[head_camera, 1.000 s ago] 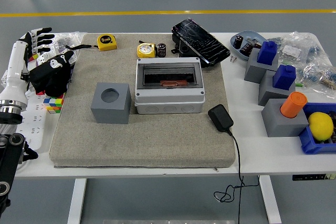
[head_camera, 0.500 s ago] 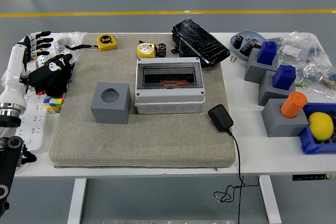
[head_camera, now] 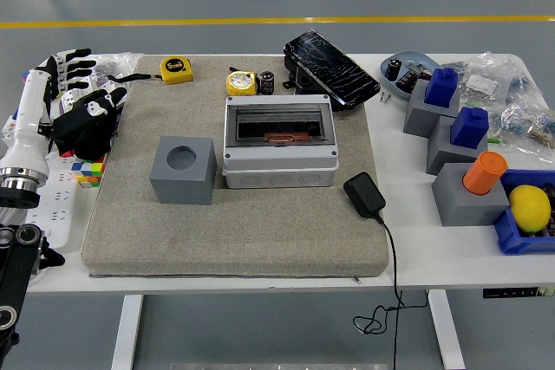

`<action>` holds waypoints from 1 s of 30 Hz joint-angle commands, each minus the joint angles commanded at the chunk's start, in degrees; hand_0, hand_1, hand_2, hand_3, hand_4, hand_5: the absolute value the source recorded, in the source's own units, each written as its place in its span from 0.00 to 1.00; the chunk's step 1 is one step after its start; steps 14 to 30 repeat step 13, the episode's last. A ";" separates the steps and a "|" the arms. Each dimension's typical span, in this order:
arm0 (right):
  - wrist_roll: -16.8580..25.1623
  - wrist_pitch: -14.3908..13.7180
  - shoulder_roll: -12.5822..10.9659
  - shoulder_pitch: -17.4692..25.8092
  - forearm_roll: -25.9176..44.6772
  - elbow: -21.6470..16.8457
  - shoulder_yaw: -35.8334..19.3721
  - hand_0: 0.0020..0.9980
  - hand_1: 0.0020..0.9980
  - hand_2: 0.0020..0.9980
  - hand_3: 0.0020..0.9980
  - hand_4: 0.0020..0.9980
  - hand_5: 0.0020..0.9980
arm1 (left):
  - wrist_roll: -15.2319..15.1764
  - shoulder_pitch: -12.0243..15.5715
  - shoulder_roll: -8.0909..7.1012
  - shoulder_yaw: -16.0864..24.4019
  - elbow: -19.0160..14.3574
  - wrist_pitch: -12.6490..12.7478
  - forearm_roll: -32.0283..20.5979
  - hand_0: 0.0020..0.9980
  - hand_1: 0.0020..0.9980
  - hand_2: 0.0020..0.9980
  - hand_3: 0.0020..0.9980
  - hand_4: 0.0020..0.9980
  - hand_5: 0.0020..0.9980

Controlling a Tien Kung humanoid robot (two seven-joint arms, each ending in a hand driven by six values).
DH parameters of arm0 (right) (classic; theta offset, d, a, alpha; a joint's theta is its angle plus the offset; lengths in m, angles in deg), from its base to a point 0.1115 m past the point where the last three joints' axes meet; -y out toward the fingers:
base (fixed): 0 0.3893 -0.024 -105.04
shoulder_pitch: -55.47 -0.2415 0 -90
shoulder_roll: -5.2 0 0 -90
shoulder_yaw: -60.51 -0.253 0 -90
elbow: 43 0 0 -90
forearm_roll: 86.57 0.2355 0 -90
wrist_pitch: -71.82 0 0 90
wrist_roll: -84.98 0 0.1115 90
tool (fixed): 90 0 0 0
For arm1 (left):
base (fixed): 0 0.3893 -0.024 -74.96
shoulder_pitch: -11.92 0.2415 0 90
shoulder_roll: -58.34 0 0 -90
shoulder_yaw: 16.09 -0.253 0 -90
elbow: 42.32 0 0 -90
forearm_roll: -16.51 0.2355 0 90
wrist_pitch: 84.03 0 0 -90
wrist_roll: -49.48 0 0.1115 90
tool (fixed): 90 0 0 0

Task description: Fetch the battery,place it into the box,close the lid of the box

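A small black battery [head_camera: 267, 82] stands upright at the back of the grey mat, just right of a round yellow tape measure [head_camera: 242, 84]. The grey box [head_camera: 279, 162] sits mid-mat, its smoked see-through lid [head_camera: 279, 124] lying flat over the top. My left hand [head_camera: 76, 84] hovers at the table's left edge, beside the mat's back left corner and far from both battery and box. Its fingers [head_camera: 73, 59] are spread and hold nothing. The right arm is out of view.
A grey cube with a round hole [head_camera: 183, 170] stands left of the box. A black charger [head_camera: 365, 196] and its cable lie at the box's right. A black glossy slab [head_camera: 330, 68], a blue dish [head_camera: 408, 71] with more batteries, grey blocks and a lemon fill the back and right.
My left hand has drifted a little to the right, toward the mat. Everything on the table has stayed in place.
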 joint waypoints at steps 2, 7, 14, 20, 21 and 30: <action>0.08 0.00 -0.06 -0.05 0.14 0.00 0.06 0.64 0.65 0.67 0.57 0.98 0.53 | 0.01 -0.04 0.00 -0.14 -0.01 -0.02 0.01 0.58 0.70 0.71 0.74 1.00 0.33; 0.11 -0.01 -0.22 -0.14 0.18 0.00 -0.11 0.64 0.65 0.67 0.57 0.98 0.53 | 0.04 -0.11 0.03 -0.34 0.03 -0.06 0.03 0.58 0.70 0.71 0.74 1.00 0.33; 0.32 0.30 -0.42 -0.23 0.10 0.00 -0.37 0.64 0.65 0.67 0.57 0.99 0.54 | 0.10 0.01 0.11 0.02 0.20 -0.15 0.15 0.58 0.70 0.71 0.74 1.00 0.33; 0.32 0.30 -0.42 -0.23 0.10 0.00 -0.37 0.64 0.65 0.67 0.57 0.99 0.54 | 0.10 0.01 0.11 0.02 0.20 -0.15 0.15 0.58 0.70 0.71 0.74 1.00 0.33; 0.32 0.30 -0.42 -0.23 0.10 0.00 -0.37 0.64 0.65 0.67 0.57 0.99 0.54 | 0.10 0.01 0.11 0.02 0.20 -0.15 0.15 0.58 0.70 0.71 0.74 1.00 0.33; 0.32 0.30 -0.42 -0.23 0.10 0.00 -0.37 0.64 0.65 0.67 0.57 0.99 0.54 | 0.10 0.01 0.11 0.02 0.20 -0.15 0.15 0.58 0.70 0.71 0.74 1.00 0.33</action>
